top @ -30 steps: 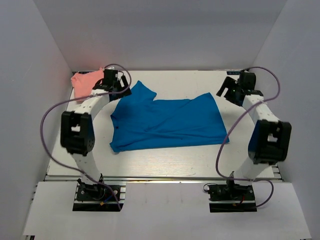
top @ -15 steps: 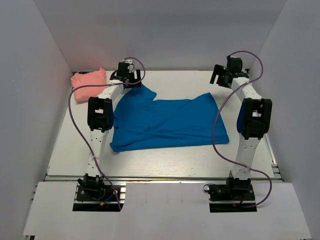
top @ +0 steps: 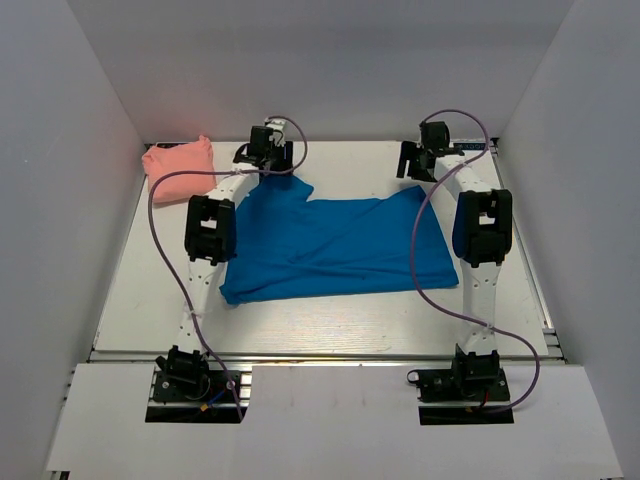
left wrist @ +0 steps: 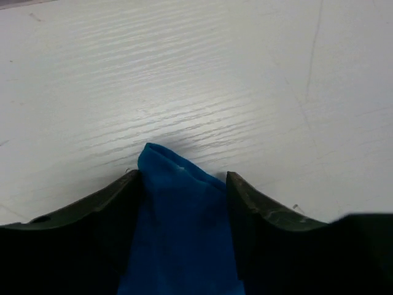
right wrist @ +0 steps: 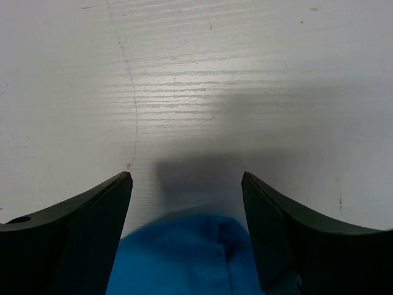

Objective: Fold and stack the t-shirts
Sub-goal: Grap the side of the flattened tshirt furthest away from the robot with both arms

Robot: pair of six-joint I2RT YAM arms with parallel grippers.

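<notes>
The bright blue t-shirt (top: 335,245) lies spread flat across the middle of the table. The salmon pink t-shirt (top: 180,165) is a small folded bundle at the far left corner. My left gripper (top: 270,160) is at the blue shirt's far left corner. In the left wrist view its jaws (left wrist: 181,177) stand apart, with a point of blue cloth (left wrist: 178,221) filling the gap between them. My right gripper (top: 415,165) is at the shirt's far right corner. It is open (right wrist: 187,175), with the blue cloth edge (right wrist: 184,258) lying low between the fingers and touching neither.
White walls close in the table on the left, back and right. The pink bundle sits just left of my left arm. Purple cables loop off both arms. The table's front rail (top: 320,355) runs just beyond the arm bases.
Both arms have stretched out and swung inward. The left gripper moved right, away from the pink bundle, to the blue shirt's far left corner. The right gripper moved left to its far right corner.
</notes>
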